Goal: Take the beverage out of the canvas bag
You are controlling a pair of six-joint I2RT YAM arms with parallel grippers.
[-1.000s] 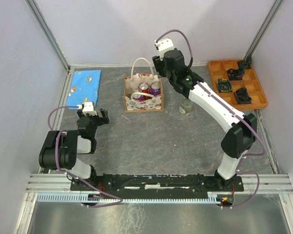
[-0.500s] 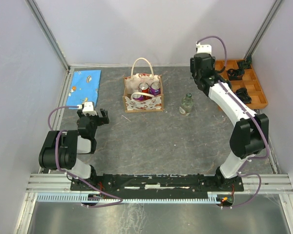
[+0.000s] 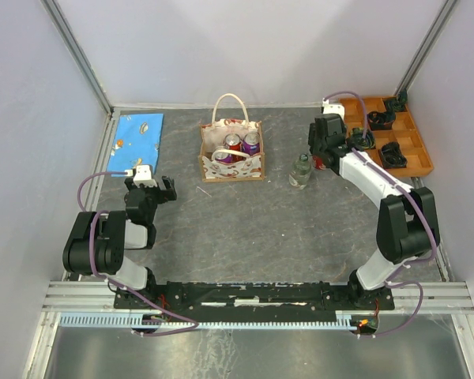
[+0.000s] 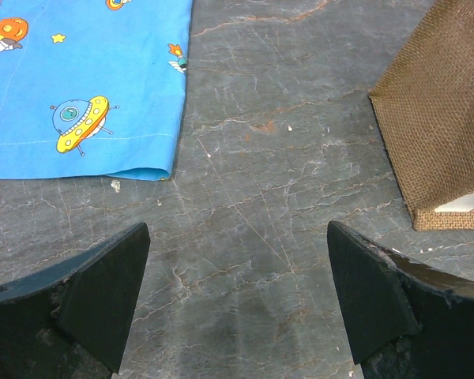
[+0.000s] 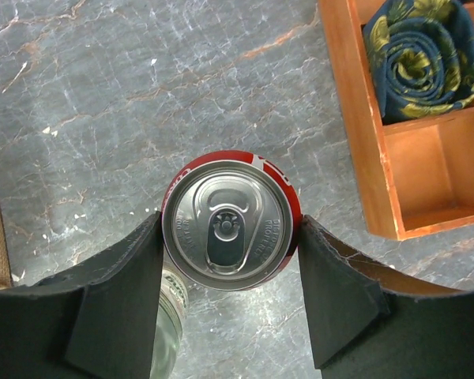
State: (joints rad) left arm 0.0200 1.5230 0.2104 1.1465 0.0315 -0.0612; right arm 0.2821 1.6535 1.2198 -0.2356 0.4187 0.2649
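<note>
The canvas bag (image 3: 232, 150), tan with cream handles, stands at the back middle of the table. Three cans show inside it, a reddish one (image 3: 232, 142) and two purple ones (image 3: 251, 142). My right gripper (image 3: 324, 158) is shut on a red can (image 5: 231, 229), seen top-down with its silver lid, between a glass bottle (image 3: 301, 171) and the orange tray (image 3: 344, 118). I cannot tell whether the can touches the table. My left gripper (image 3: 152, 189) is open and empty, low over the table (image 4: 237, 292). The bag's burlap corner (image 4: 442, 118) shows at the right of the left wrist view.
The glass bottle (image 5: 170, 316) stands right beside the held can. The orange compartment tray (image 5: 355, 118) holds rolled ties (image 5: 423, 55) at the back right. A blue patterned cloth (image 3: 138, 134) lies at the back left, also in the left wrist view (image 4: 79, 87).
My right arm has swung from above the bag to the right and down, ending between the bottle and the tray. The left arm has not moved.
</note>
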